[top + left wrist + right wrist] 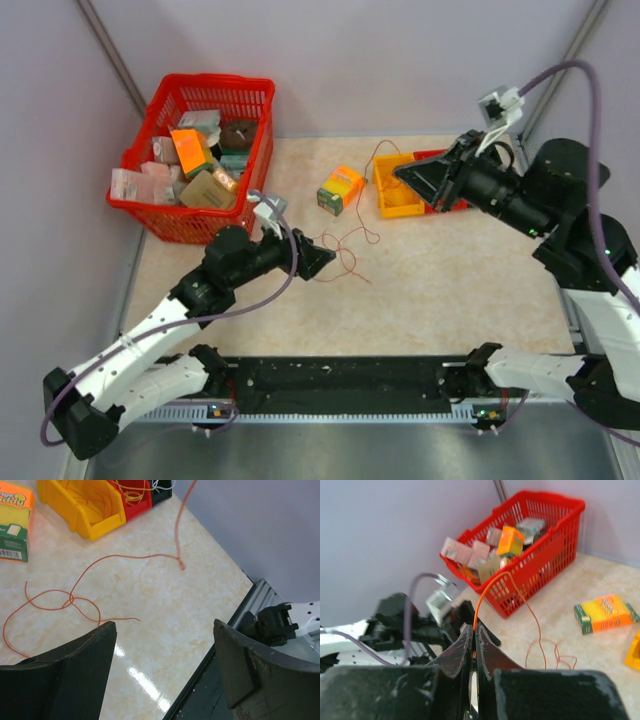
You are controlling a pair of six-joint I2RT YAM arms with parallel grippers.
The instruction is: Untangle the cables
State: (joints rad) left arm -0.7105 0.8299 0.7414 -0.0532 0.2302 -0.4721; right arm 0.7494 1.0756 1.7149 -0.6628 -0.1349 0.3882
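The lower right of the top view is bare desk (450,290), open room for a gripper to sweep. At upper left the red basket (195,160) fills the corner. At upper centre the small box (340,189) and the yellow bin (397,187) stand near each other with a narrow lane between. The thin orange-red cable (150,555) runs through that lane and loops on the desk just ahead of the left gripper (325,258), whose jaws stand wide apart with nothing between. The right gripper (405,172) hangs over the yellow bin, blocking the way in from above.

Tbl (450,290): basket (190,225), sponge box (340,189), bins (392,207), cable (71,599)
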